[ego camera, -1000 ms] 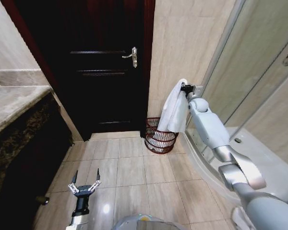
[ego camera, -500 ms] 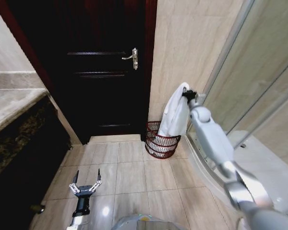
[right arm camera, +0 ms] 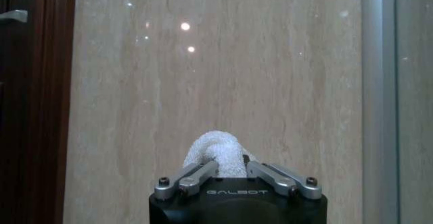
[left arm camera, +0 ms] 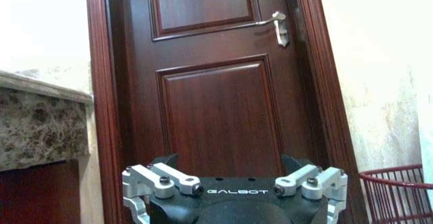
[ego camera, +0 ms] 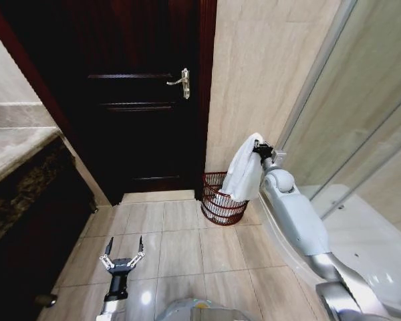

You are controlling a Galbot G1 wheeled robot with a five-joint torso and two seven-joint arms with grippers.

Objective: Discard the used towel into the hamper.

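Observation:
A white towel (ego camera: 244,171) hangs from my right gripper (ego camera: 258,148), which is shut on its top fold, held out toward the tiled wall. In the right wrist view the towel (right arm camera: 218,150) bulges between the closed fingers. The hamper (ego camera: 220,198), a dark red openwork basket, stands on the floor against the wall, directly below and behind the hanging towel; its rim also shows as the hamper (left arm camera: 399,188) in the left wrist view. My left gripper (ego camera: 122,257) is open, low over the floor tiles at the lower left, away from the towel.
A dark wooden door (ego camera: 140,100) with a metal handle (ego camera: 180,81) is to the hamper's left. A stone counter (ego camera: 17,157) runs along the left. A glass shower enclosure (ego camera: 361,147) stands at the right. Tiled floor (ego camera: 187,234) lies between.
The whole head view has shifted slightly, so the camera moved. My right arm has lowered a little with the towel, which now hangs closer over the hamper. The left gripper is unchanged.

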